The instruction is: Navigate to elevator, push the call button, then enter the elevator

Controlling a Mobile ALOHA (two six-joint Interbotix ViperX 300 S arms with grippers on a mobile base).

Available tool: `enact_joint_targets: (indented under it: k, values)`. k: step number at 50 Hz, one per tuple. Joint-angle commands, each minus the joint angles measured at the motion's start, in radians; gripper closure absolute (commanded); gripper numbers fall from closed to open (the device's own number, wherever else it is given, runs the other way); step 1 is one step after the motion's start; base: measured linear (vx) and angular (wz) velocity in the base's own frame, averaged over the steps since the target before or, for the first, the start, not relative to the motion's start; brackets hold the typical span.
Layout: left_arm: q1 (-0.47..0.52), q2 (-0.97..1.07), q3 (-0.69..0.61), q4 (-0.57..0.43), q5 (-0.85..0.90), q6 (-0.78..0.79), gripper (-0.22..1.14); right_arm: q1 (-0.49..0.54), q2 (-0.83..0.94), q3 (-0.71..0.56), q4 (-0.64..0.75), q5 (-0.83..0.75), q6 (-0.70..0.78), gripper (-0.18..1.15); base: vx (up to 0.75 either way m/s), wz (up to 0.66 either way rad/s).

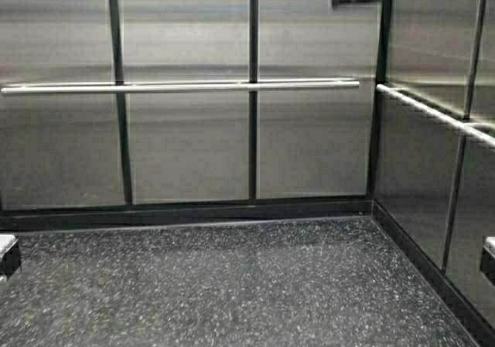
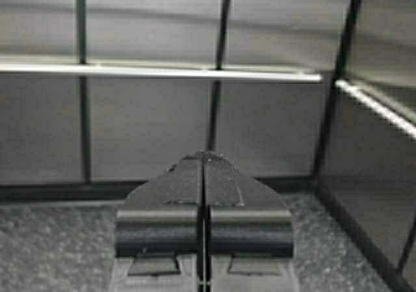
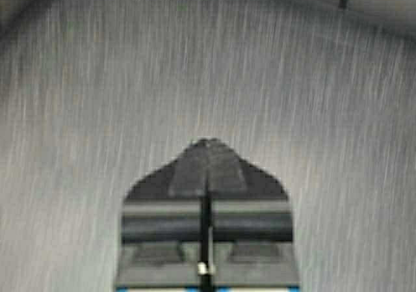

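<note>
Straight ahead of the left gripper stands the back wall of the elevator (image 1: 189, 146), steel panels split by dark upright seams, and that tells the story: the robot is inside the car, facing its rear. Left gripper (image 2: 203, 159) sits low and level, fingers pressed together with nothing between them, nose aimed square at the back wall, with the handrail (image 2: 162, 73) running crosswise above and beyond its tip. Right gripper (image 3: 206, 146) is likewise pinched shut on nothing, and it points at the speckled floor, blurred by motion, with the foot of the walls at the top of its view. Dark speckled floor (image 1: 232, 285) stretches from under the arms up to the black skirting, and the side wall closes in on the right arm's side, so that arm is the nearer one to steel. No call button shows anywhere in these views. My read: any further roll forward runs along the left gripper's own pointing line, toward the rear panels.
</note>
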Motion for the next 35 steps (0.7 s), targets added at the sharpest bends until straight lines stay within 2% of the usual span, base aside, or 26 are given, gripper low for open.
enact_joint_targets:
  k: [1,7,12,22,30,35]
  values:
    - [-0.021,-0.069,0.017,-0.015,-0.002,-0.006,0.89,-0.003,-0.034,0.080,0.000,0.002,0.000,0.92,0.31,-0.24]
    - [-0.025,-0.152,0.015,-0.015,-0.002,0.003,0.89,0.028,-0.071,0.032,-0.002,-0.051,-0.003,0.92,0.27,-0.13]
    - [-0.025,-0.124,0.008,-0.014,0.000,0.026,0.89,0.025,-0.046,-0.046,-0.003,-0.063,-0.003,0.92,0.32,-0.01]
    - [-0.023,-0.112,0.012,-0.025,0.005,0.032,0.89,0.023,-0.058,0.054,0.003,-0.048,0.009,0.92,0.41,0.08]
    - [-0.018,-0.029,-0.020,-0.028,0.009,0.057,0.89,0.023,-0.101,-0.014,0.009,-0.048,0.002,0.92,0.37,0.17]
    - [-0.018,0.026,-0.023,-0.029,0.014,0.052,0.89,-0.015,-0.104,0.017,0.009,-0.025,0.005,0.92,0.43,0.11]
